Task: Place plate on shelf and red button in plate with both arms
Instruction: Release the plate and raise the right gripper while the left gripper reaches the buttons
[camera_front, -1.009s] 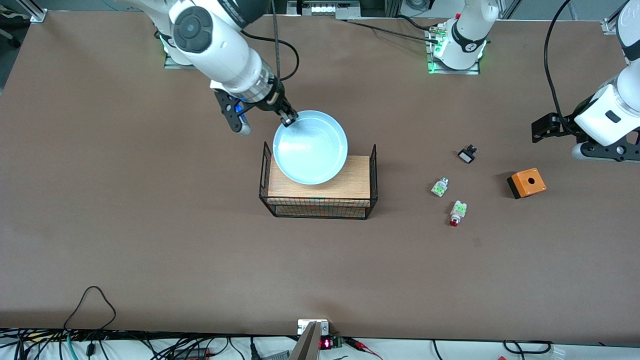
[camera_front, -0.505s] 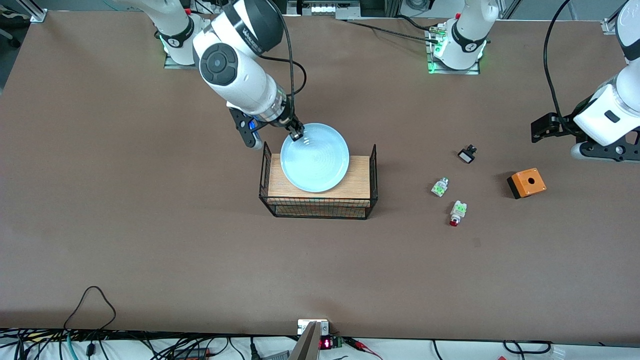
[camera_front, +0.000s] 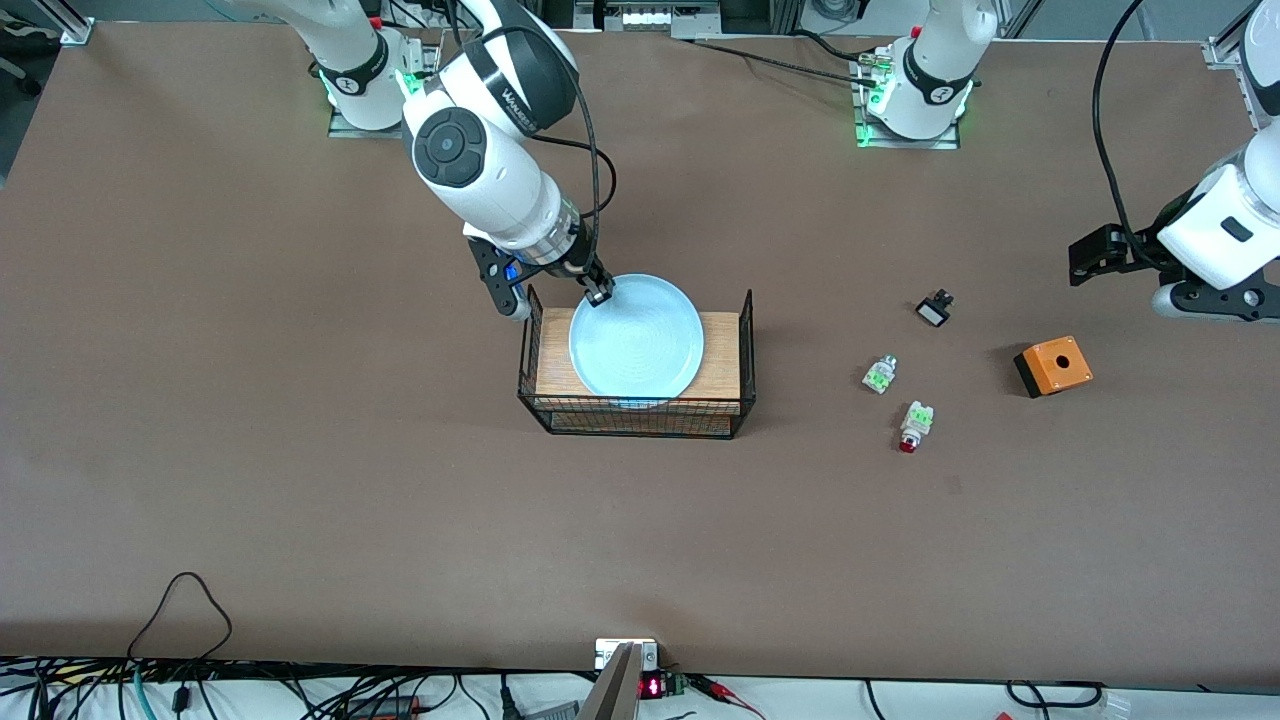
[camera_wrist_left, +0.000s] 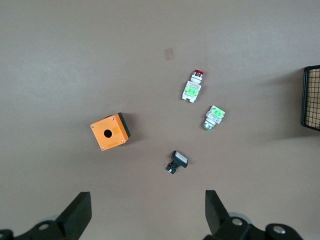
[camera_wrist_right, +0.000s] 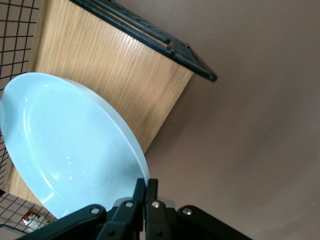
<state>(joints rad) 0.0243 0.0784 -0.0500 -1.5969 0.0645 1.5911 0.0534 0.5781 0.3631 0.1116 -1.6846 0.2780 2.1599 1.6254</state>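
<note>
The pale blue plate (camera_front: 640, 340) (camera_wrist_right: 65, 160) hangs tilted over the wooden board (camera_front: 720, 362) of a black wire basket (camera_front: 747, 340). My right gripper (camera_front: 600, 293) (camera_wrist_right: 145, 187) is shut on the plate's rim, on the edge toward the robots' bases. The red button (camera_front: 911, 426) (camera_wrist_left: 192, 87), white with a green block and a red cap, lies on the table toward the left arm's end. My left gripper (camera_front: 1212, 298) (camera_wrist_left: 148, 212) hangs open and empty in the air over bare table beside the orange box (camera_front: 1053, 366) (camera_wrist_left: 109, 132).
A white-green part without a red cap (camera_front: 880, 374) (camera_wrist_left: 214, 117) lies beside the red button. A small black part (camera_front: 934, 308) (camera_wrist_left: 177, 161) lies farther from the front camera. The basket's wire end walls (camera_wrist_right: 165, 47) stand above the board (camera_wrist_right: 115, 85).
The right arm has carried the plate down and toward the front camera, so it now hangs low over the basket's board. The left arm has shifted only slightly.
</note>
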